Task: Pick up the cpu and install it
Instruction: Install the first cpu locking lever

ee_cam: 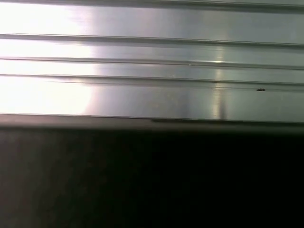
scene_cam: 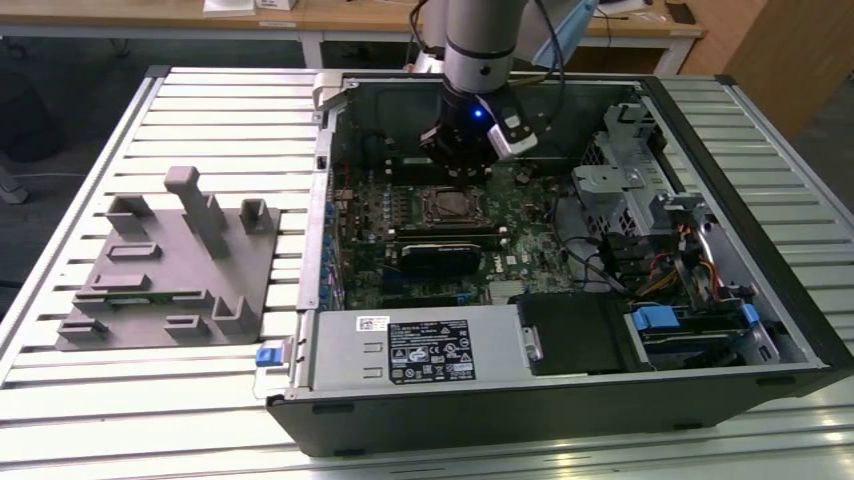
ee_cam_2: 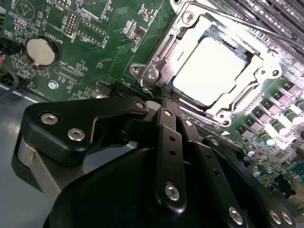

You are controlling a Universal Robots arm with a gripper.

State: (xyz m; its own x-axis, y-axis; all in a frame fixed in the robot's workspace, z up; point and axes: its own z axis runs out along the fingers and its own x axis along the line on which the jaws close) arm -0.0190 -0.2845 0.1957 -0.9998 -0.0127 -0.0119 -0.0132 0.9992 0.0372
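Sitting in mobo socket (ee_cam_2: pixel 190 57): cpu (ee_cam_2: pixel 209 71); claw (ee_cam_2: pixel 164 102) pinched together, empty, just beside.

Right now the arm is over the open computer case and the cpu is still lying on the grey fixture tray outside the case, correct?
Not quite. The arm is over the open computer case, but the cpu lies inside the metal-framed socket on the motherboard, as the second wrist view shows, not on the grey fixture tray.
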